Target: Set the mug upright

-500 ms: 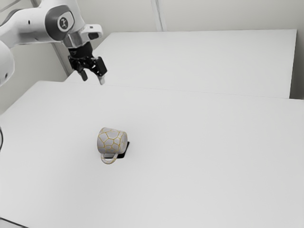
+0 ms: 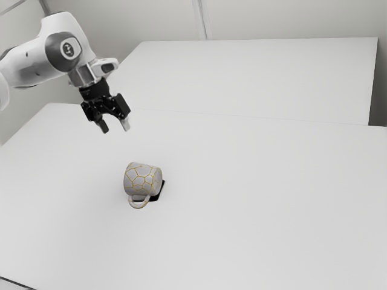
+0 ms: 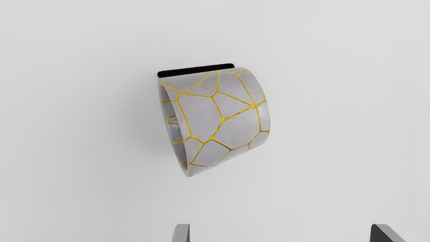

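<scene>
Lowered, the black two-finger tool (image 2: 115,129) gapes wide; the grey gold-veined ceramic mug (image 2: 143,179) lies sideways, unrighted, inside the white worktop's (image 2: 260,199) edges.

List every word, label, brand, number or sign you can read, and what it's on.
No legible text.
Emblem on the arm's dark joint cover: pale mark, too small to read.
Mug: gold crack-like lines, no lettering on the visible part.
Black piece against the mug: no visible marking.
</scene>
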You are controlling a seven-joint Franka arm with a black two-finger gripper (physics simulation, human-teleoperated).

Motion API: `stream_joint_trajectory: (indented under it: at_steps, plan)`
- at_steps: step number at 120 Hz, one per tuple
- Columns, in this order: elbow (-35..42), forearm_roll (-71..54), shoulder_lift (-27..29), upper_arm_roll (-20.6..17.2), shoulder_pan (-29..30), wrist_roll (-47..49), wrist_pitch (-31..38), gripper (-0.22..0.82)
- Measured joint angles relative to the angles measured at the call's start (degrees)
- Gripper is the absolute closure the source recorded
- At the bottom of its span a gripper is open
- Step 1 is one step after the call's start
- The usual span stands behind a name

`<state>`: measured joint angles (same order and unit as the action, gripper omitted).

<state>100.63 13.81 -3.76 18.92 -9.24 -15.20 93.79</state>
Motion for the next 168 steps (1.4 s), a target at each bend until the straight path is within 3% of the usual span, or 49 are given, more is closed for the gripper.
stream_joint_trajectory:
  at_steps: [22,46,73,127,168]
  plan:
    - [8.36,9.19,3.81,2.48,-0.4,-3.06,-0.7,0.02]
    - [12.42,16.78,2.14,5.38,0.27,-8.22,-0.76,0.02]
    - [12.2,22.0,-2.93,5.68,4.72,-14.22,0.73,0.02]
    - [12.05,29.2,-10.66,5.92,6.49,-21.98,10.72,0.02]
    - [19.9,29.95,-7.38,5.84,6.55,-24.77,11.6,0.02]
